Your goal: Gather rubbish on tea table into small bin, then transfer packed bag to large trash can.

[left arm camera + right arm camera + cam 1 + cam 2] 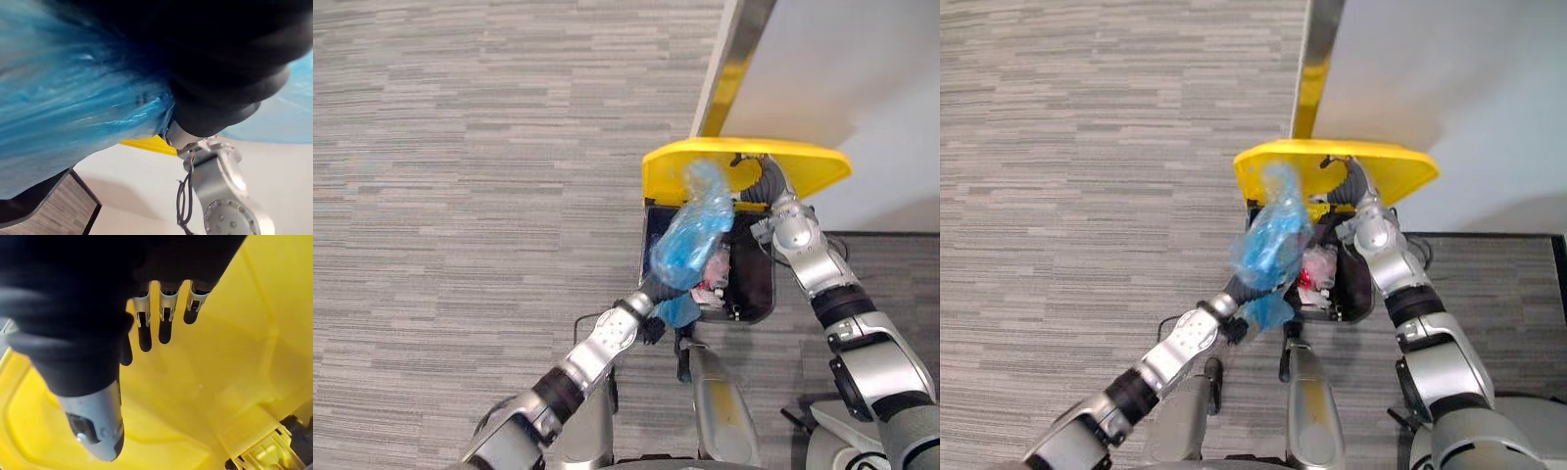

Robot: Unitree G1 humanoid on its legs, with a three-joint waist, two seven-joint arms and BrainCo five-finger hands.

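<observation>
A large black trash can [759,286] stands open before me, its yellow lid [803,166] tipped up. My right hand [756,182] rests against the lid's underside [220,357] with straight fingers [166,325], holding it up. My left hand [653,294] grips the gathered end of a filled blue plastic bag [695,235], which hangs above the can's opening. The bag [73,98] lies right against the left hand in its wrist view. Some red and white rubbish [715,279] lies inside the can.
The can stands against a white wall panel [842,69] with a metal edge strip [736,59]. Grey striped carpet [460,196] spreads to the left and around the can.
</observation>
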